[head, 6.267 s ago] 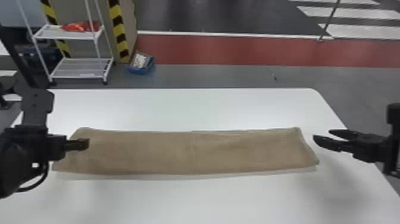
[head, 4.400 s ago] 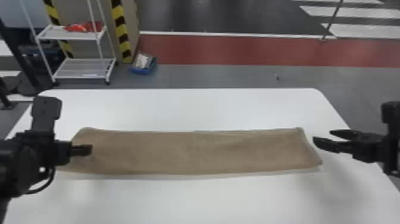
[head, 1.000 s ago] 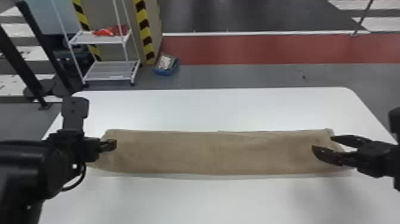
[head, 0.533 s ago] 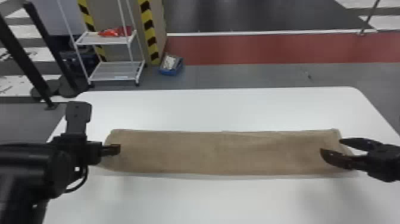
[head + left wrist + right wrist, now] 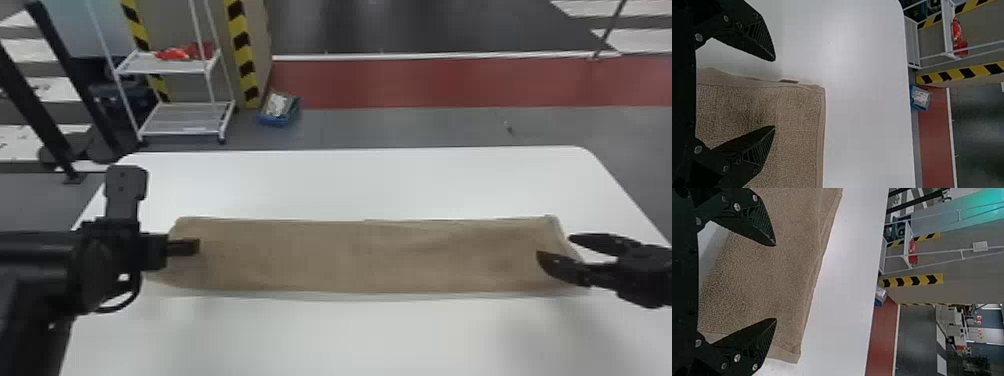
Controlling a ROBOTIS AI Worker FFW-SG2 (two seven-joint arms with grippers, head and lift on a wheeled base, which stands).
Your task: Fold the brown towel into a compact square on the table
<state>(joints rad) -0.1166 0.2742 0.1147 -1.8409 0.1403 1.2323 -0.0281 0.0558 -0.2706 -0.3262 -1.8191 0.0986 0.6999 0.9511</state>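
See the brown towel (image 5: 360,257) in a long, flat strip on the smooth white table (image 5: 350,185), roughly parallel to the far edge, from near the left edge to near the right. Place the left gripper (image 5: 198,246) over one short end, the right gripper (image 5: 554,246) over the other, both released, with fingers parted. Note coarse pile, thin hems and layered edges.

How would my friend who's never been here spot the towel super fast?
Find the big white table in front of the robot. Across it lies one long, narrow strip, the brown towel, with the left claw at one end and the right claw at the other. It's brown cloth, while both claws are black.
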